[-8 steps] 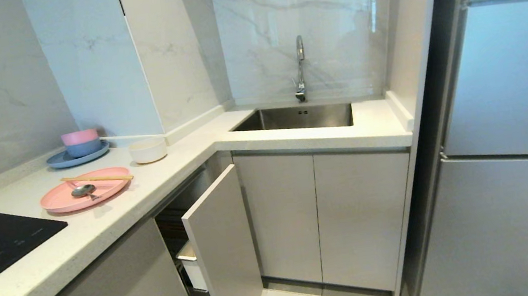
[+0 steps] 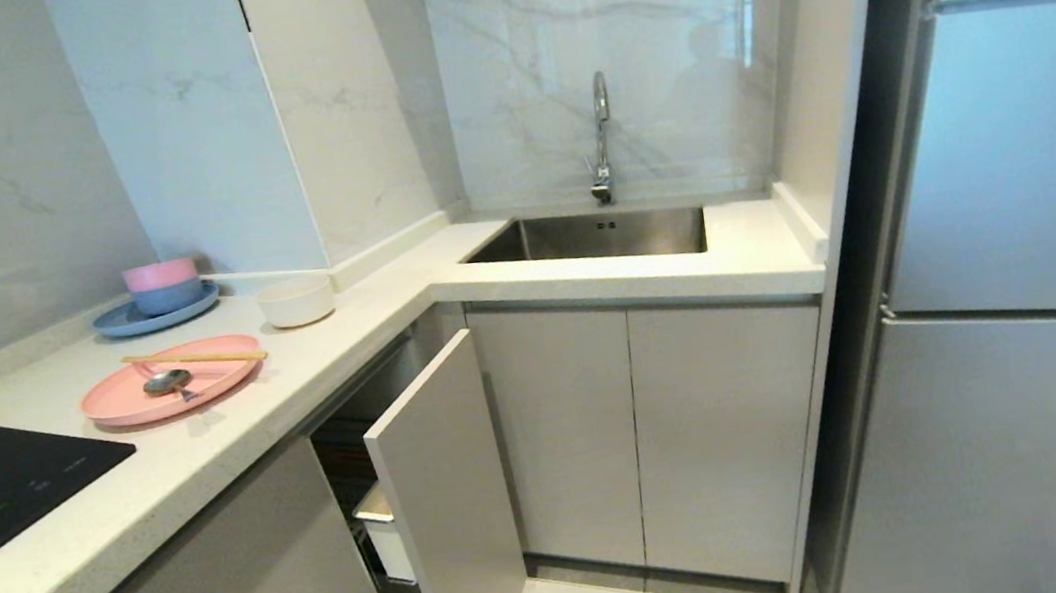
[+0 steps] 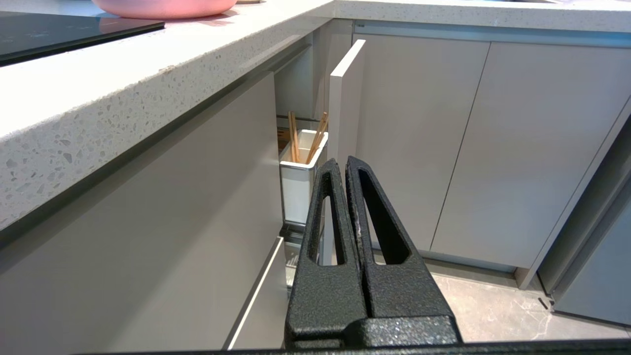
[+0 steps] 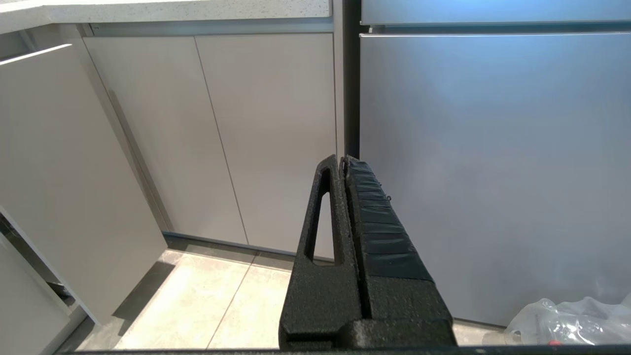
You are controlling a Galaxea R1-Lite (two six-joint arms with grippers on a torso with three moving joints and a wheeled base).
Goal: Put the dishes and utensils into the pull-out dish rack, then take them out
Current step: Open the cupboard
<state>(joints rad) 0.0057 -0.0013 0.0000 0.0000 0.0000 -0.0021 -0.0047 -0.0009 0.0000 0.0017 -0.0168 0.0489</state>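
On the speckled white counter (image 2: pixel 204 447) sits the pink plate (image 2: pixel 147 396), large, flat and round with a low raised rim. Across its far edge lies a pair of light-wood chopsticks (image 2: pixel 193 358), long and thin, side by side. A small shiny metal spoon (image 2: pixel 168 383) rests inside the plate, bowl up. Just behind the plate, apart from it, stands the small plain white bowl (image 2: pixel 296 301). Farther back a blue plate (image 2: pixel 149 315) carries a blue bowl with a pink one stacked in it.

Below the counter the pull-out dish rack is drawn partway out; its narrow pale grey front panel (image 2: pixel 447 498) stands away from the cabinets. Behind the panel the white rectangular utensil cup (image 3: pixel 300 185) hangs in the chrome frame, with several wooden chopsticks already standing in it, leaning against its walls. The rest of the basket is hidden.

The left gripper (image 3: pixel 344 165) hangs low in front of the rack, jaws pressed together and empty. The right gripper (image 4: pixel 343 162) is low too, facing the grey refrigerator door (image 4: pixel 493 172), its jaws likewise closed on nothing. A stainless sink (image 2: pixel 596 236) and tap fill the corner.
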